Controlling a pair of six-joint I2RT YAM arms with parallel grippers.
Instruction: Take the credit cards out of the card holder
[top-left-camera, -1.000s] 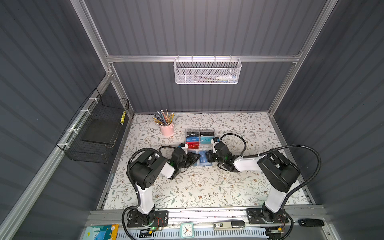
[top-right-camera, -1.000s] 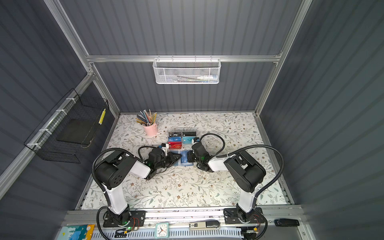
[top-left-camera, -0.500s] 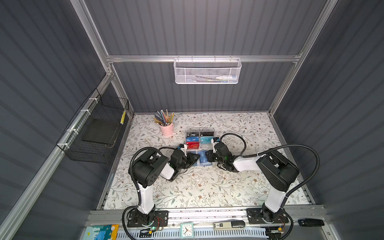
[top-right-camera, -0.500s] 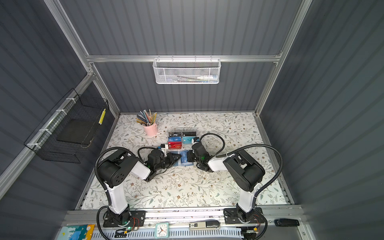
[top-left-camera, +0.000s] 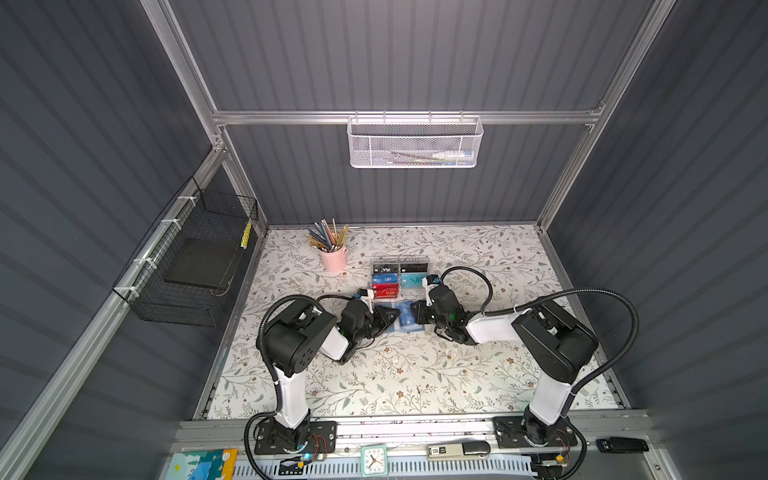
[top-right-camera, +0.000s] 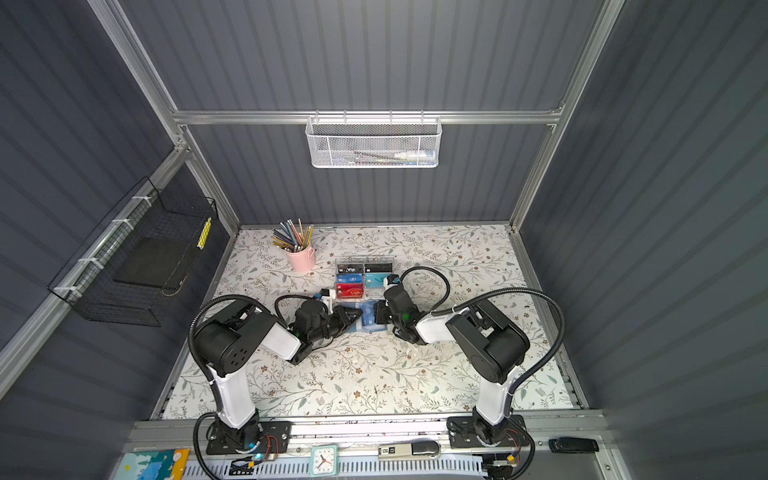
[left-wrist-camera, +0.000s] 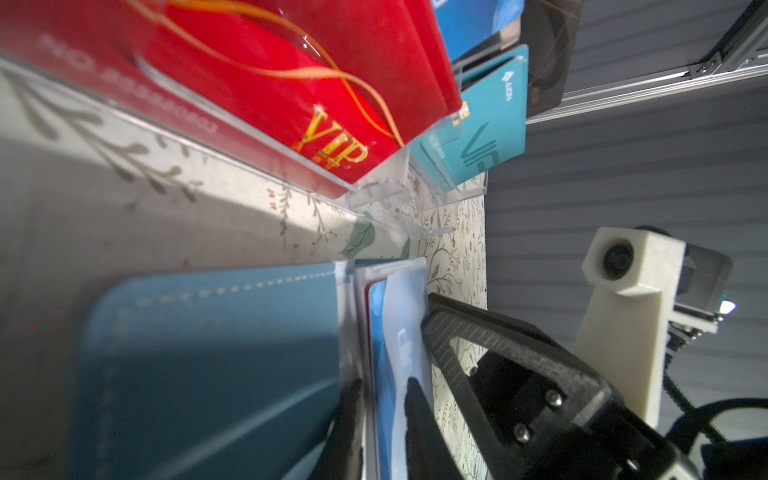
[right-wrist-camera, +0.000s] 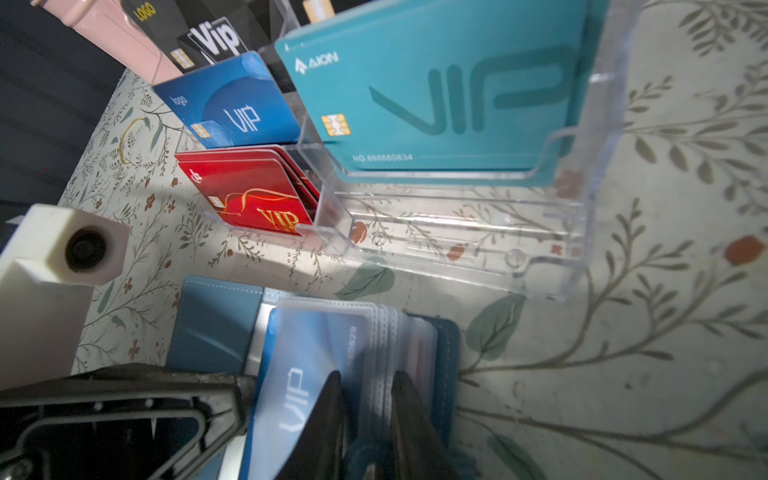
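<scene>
Holder (right-wrist-camera: 212, 324) lies beside rack (right-wrist-camera: 436, 245); left gripper (left-wrist-camera: 383, 382) straddles its blue card (left-wrist-camera: 388, 328); right gripper (right-wrist-camera: 366, 376) clamps the sleeves (right-wrist-camera: 388, 332).

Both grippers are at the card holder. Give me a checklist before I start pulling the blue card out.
1. The card holder lies open on the table: ok.
2. The left gripper is closed over the sleeve edge holding the blue card: not ok, it is still part open.
3. Left pinch is on the card itself, not only plastic: cannot tell.
4. The right gripper clamps the clear sleeve stack: ok.
5. Blue card is out of its sleeve: not ok, it sits inside.
6. The acrylic card rack stands apart from the holder: ok.
</scene>
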